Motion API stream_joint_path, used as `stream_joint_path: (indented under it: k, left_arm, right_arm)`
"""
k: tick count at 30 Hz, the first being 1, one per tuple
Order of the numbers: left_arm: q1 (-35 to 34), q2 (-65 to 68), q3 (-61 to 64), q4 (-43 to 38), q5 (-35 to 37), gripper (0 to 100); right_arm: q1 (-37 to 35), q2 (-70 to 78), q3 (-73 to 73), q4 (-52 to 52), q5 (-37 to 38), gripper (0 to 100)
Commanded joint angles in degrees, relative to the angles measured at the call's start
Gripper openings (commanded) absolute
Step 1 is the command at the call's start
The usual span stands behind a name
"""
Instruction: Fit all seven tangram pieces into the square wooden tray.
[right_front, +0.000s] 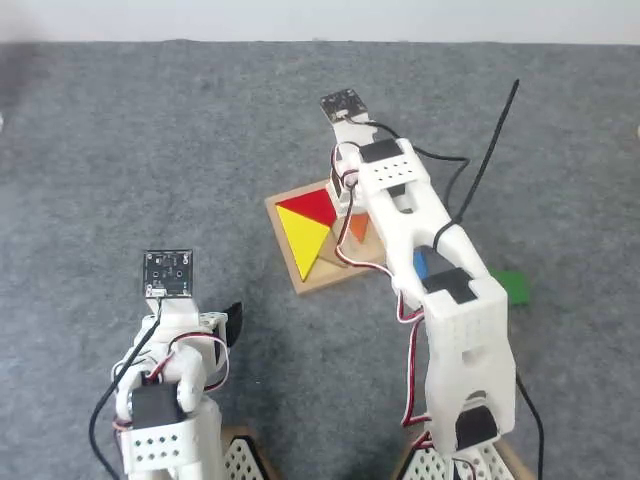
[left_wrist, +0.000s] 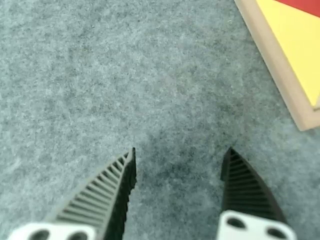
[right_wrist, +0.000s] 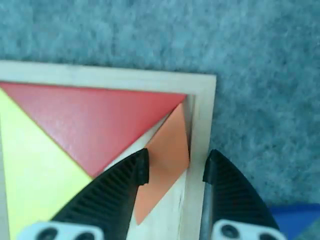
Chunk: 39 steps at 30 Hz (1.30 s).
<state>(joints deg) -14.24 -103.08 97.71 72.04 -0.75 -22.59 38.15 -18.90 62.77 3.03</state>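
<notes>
**Orange piece goes in the corner**

The tray (right_front: 285, 243) sat mid-mat (right_front: 120, 150) w/ the red piece (right_front: 310, 208) & yellow piece (right_front: 305, 240) lying flat inside. The right gripper (right_wrist: 177, 160) hung low over one tray corner. Its fingers were a little apart, one over the orange piece (right_wrist: 165, 150) by red, the other over the tray wall. Couldn't tell if they touched it.

The orange piece lay in that corner by the wall. A thin pale gap ran next to red, so it prob. wasn't snug yet.

To do this well, I think: slide orange till its side meets red, push it flat, keep the outer finger off the wall, then lift straight up so nothing tips.

The blue piece (right_front: 420, 263) & green piece (right_front: 515, 287) lay on the mat outside the tray, by the right arm. The left gripper (left_wrist: 181, 155) was wide open over bare mat near a tray corner, holding nothing.
</notes>
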Motion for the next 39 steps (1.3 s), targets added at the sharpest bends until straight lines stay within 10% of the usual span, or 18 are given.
stream_joint_path:
  k: [1,39]
  left_arm:
    - [0.0,-1.2,-1.3,0.3,0.4,27]
    - [0.1,-1.2,-1.3,0.3,0.4,27]
  right_arm:
    - [2.2,1.3,-4.3,0.5,-0.7,19.1]
    - [0.6,-1.8,-9.5,17.5,1.0,19.1]
